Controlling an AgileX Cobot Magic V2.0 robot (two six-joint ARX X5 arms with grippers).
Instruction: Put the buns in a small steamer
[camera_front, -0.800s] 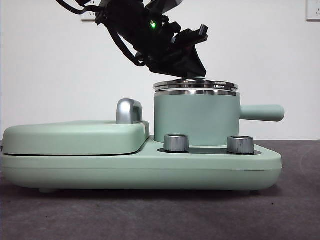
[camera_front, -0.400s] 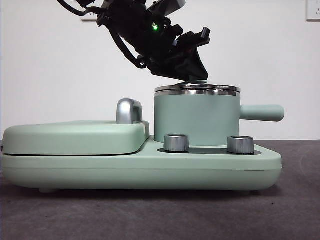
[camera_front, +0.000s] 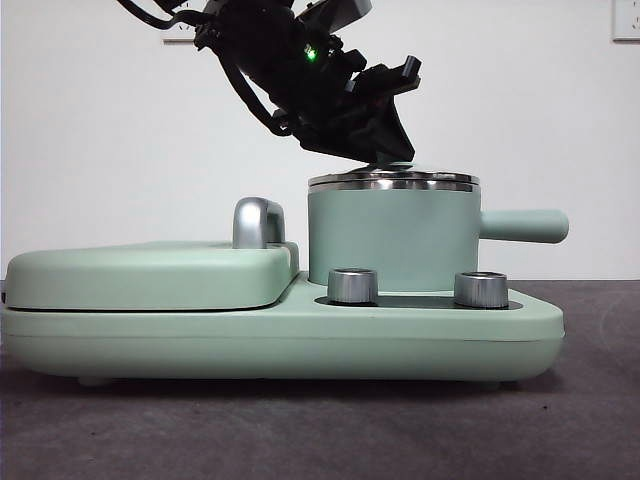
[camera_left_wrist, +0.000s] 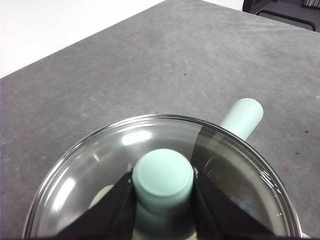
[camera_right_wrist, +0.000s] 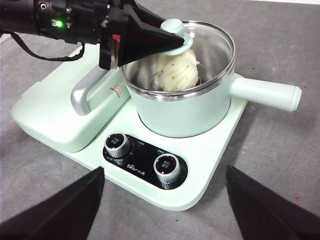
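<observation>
bun (camera_right_wrist: 177, 70) in steamer (camera_front: 392, 240) | lid (camera_left_wrist: 165, 165) on steamer | griddle (camera_front: 150, 275) left of it

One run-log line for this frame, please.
left end effector: shut on lid knob | lid: seated on small steamer | ridged bun: inside | right end effector: open, waiting

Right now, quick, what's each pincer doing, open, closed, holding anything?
Left pincer: closed on the lid knob of the small steamer.
Right pincer: open, holding nothing, hovering well away from the control dials.
</observation>
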